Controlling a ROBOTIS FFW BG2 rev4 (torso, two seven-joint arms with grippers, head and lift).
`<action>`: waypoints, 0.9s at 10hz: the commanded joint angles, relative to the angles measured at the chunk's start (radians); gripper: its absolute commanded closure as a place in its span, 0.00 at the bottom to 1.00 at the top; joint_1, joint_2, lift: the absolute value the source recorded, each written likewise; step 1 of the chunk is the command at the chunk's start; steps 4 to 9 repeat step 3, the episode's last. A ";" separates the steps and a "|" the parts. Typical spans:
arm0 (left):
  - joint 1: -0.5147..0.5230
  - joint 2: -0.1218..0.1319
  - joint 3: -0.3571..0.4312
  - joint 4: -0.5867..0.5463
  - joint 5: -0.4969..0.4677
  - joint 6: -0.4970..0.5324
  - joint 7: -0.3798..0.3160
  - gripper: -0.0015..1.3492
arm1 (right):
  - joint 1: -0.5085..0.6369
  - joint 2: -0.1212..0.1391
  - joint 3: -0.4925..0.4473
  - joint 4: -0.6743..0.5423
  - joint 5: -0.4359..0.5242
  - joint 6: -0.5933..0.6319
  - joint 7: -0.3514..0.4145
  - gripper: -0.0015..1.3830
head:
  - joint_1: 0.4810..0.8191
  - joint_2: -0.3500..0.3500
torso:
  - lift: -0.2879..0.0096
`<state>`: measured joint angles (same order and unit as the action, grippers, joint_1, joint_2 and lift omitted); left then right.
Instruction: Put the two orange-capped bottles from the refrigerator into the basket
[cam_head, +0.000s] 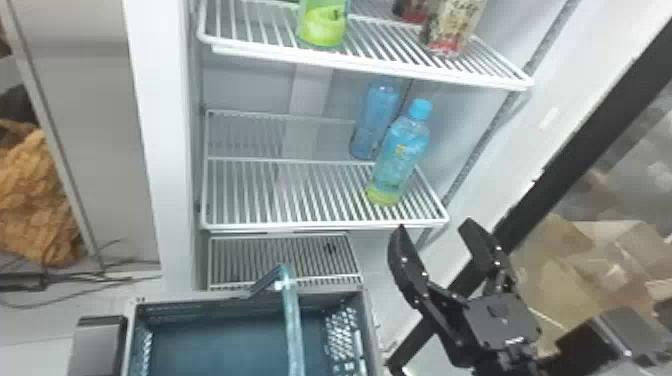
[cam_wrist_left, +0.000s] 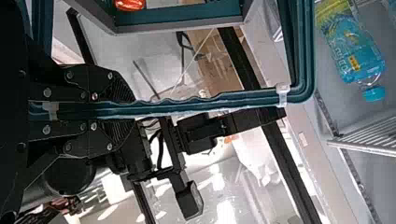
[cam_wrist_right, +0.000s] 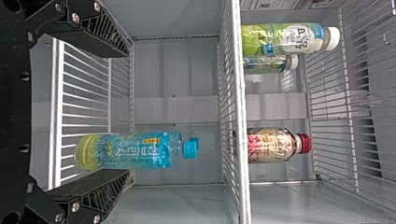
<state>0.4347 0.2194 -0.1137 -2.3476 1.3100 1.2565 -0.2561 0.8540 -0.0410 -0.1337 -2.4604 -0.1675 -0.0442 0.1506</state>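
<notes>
My right gripper (cam_head: 434, 237) stands open in front of the refrigerator, below and right of the middle shelf's front edge. In the right wrist view, a blue-capped bottle (cam_wrist_right: 130, 150) stands beyond that gripper (cam_wrist_right: 125, 112), within the span of its parted fingers and untouched. The basket (cam_head: 369, 325) is below the shelves in the head view, its handle (cam_head: 293, 320) raised. In the left wrist view my left gripper (cam_wrist_left: 133, 110) is shut on the handle (cam_wrist_left: 196, 105); an orange-red thing (cam_wrist_left: 130, 4) shows at the basket (cam_wrist_left: 180, 17). I see no clearly orange cap.
The upper shelf (cam_head: 370, 65) holds a green-labelled bottle (cam_head: 322, 25) and a tan-and-red bottle (cam_head: 455, 25), red-capped in the right wrist view. A bluish bottle shape (cam_head: 375, 120) appears behind the blue-capped bottle (cam_head: 400, 155). The dark-framed door (cam_head: 590, 135) slants along the right.
</notes>
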 joint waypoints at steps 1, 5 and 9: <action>0.000 0.000 0.002 0.000 0.000 0.000 0.000 0.89 | 0.000 0.000 0.000 0.000 -0.002 0.000 0.001 0.14 | 0.63 0.00 | 0.00; 0.002 0.000 0.002 0.000 0.000 0.000 0.000 0.89 | 0.000 0.000 0.000 0.000 -0.002 0.000 0.001 0.14 | 0.63 0.00 | 0.00; 0.002 0.000 0.002 0.000 0.000 0.000 0.000 0.89 | 0.000 0.000 0.000 0.000 -0.002 0.000 0.001 0.14 | 0.63 0.00 | 0.00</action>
